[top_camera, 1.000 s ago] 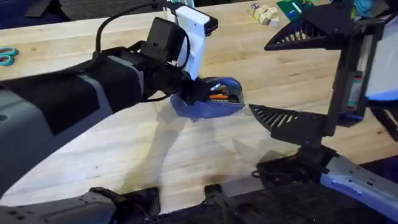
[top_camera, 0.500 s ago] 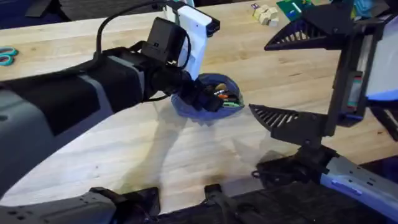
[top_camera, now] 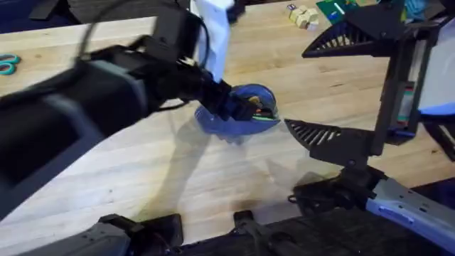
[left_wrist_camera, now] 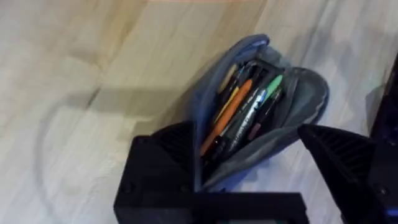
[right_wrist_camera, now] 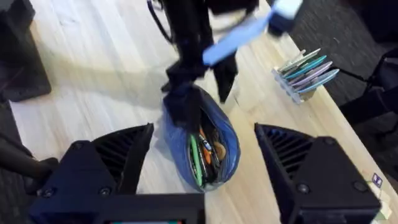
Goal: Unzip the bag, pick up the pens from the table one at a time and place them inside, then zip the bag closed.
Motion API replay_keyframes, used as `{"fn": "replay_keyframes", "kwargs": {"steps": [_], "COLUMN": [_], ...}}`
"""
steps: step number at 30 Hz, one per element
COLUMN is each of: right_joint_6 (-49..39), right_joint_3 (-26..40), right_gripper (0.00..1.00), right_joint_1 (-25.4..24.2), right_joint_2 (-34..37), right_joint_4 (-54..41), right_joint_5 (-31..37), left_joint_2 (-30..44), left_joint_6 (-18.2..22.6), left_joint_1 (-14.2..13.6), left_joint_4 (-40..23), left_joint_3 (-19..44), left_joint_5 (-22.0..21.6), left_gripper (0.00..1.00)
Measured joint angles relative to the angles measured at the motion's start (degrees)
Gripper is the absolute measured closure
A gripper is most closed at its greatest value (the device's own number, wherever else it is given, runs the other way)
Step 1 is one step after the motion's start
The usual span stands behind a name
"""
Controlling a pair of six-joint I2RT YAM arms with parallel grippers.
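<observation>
The blue-grey bag [top_camera: 222, 126] lies on the table [top_camera: 178, 178] with its zipper open. Several pens [top_camera: 254, 111], orange, green and dark, lie inside it. In the left wrist view the orange pen [left_wrist_camera: 231, 113] sits among the others in the bag's [left_wrist_camera: 305, 102] mouth. My left gripper [top_camera: 231, 107] is open and low over the bag's left end, with the bag between its fingers [left_wrist_camera: 163, 163]. My right gripper [top_camera: 334, 89] is open, raised to the right of the bag and holding nothing. From the right wrist view the bag [right_wrist_camera: 233, 149] lies below my right gripper [right_wrist_camera: 204, 127].
Teal-handled scissors [top_camera: 7, 65] lie at the table's far left edge. Small wooden blocks [top_camera: 301, 16] and a green item [top_camera: 334, 7] sit at the back right. A rack of coloured flat pieces [right_wrist_camera: 306, 67] stands beyond the bag. Bare wood spreads in front of the bag.
The left arm has swung and now looms larger and blurred under the camera. Its gripper stays at the bag's left end. The bag's mouth has widened a little.
</observation>
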Motion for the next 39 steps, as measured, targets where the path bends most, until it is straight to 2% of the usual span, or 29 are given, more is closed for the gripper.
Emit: {"fn": "replay_keyframes", "kwargs": {"steps": [3, 9, 15, 19, 23, 27, 31, 35, 39], "right_joint_6": [-0.01, 0.00, 0.02, 1.84, 6.21, 11.54, 17.84, 23.48, 27.15], "right_joint_3": [0.00, 0.00, 0.00, 0.00, 0.00, 0.00, 0.00, 0.00, 0.00], "right_gripper": [0.003, 0.003, 0.003, 0.003, 0.003, 0.003, 0.003, 0.003, 0.003], "right_joint_1": [0.00, 0.00, 0.00, 0.00, 0.00, 0.00, 0.00, 0.00, 0.00], "right_joint_2": [0.00, 0.00, 0.00, 0.00, 0.00, 0.04, 0.67, 2.12, 2.74], "right_joint_4": [0.00, 0.00, 0.00, 0.00, 0.00, 0.02, 0.02, 0.00, -0.32], "right_joint_5": [0.01, 0.01, -0.01, 0.01, -0.01, -0.01, -0.03, -0.08, -0.30], "left_joint_2": [-4.76, -13.88, -17.90, -18.52, -18.50, -18.50, -18.50, -18.50, -18.50], "left_joint_6": [0.02, 0.02, 0.04, 0.05, 0.06, -0.26, 0.81, 7.26, 16.82], "left_joint_1": [2.66, 10.50, 17.61, 21.30, 23.15, 23.63, 23.63, 23.71, 24.84], "left_joint_4": [-1.00, -5.95, -12.29, -13.56, -13.89, -17.08, -13.95, -15.64, -21.24], "left_joint_3": [0.43, 1.23, 1.26, 1.26, 1.26, 1.26, 1.26, 1.26, 1.26], "left_joint_5": [0.36, 0.50, -1.06, -2.60, -5.42, -5.79, -5.77, -5.77, -5.49], "left_gripper": [0.008, 0.009, 0.008, 0.008, 0.008, 0.008, 0.009, 0.008, 0.009]}}
